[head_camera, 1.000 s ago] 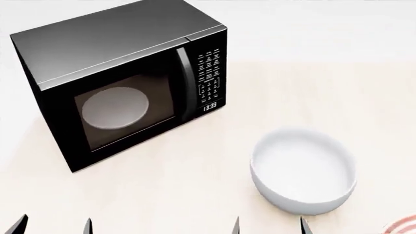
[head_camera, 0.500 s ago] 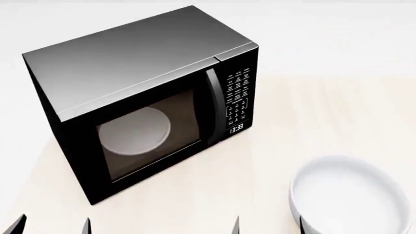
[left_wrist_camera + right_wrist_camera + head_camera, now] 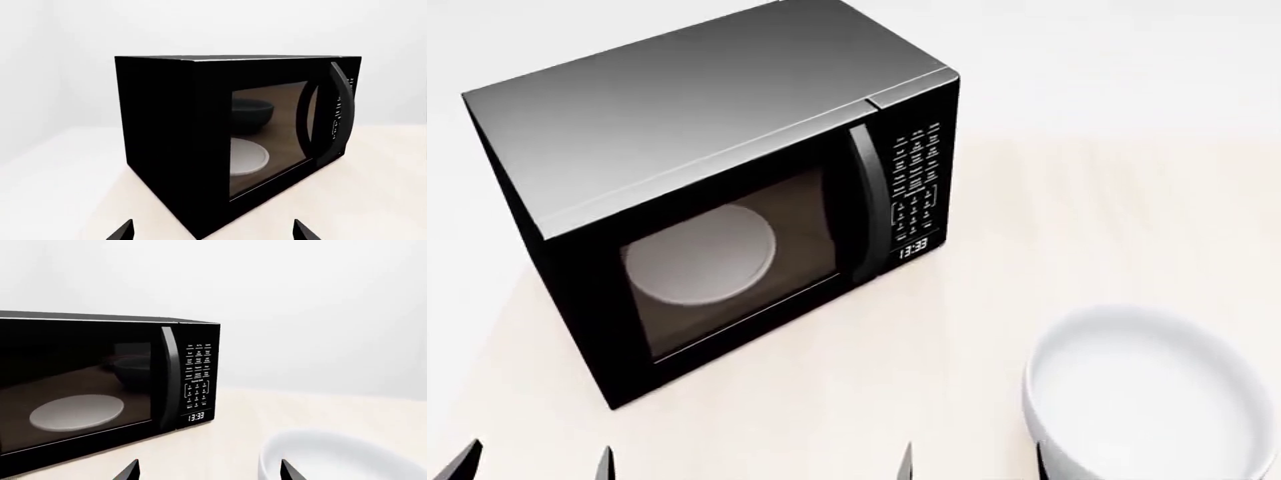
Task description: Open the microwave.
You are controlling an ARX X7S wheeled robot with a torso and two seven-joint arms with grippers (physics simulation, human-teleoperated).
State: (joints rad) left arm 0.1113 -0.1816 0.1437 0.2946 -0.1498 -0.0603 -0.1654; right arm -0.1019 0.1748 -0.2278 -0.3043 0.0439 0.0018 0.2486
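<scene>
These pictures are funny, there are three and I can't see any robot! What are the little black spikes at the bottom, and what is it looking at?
A robot took them itself. It has a camera on its head, looking down, and one near each hand. The black spikes are the fingertips of its grabbing hands: the left tool and the right tool. Both are open and hold nothing.

On the pale table stands a black microwave with its door shut. Through the glass you see the white turntable, and the clock reads 13:33. The long handle beside the buttons is for opening it. Nearer the right tool sits a white bowl. The hand cameras show the same microwave from low down.
</scene>
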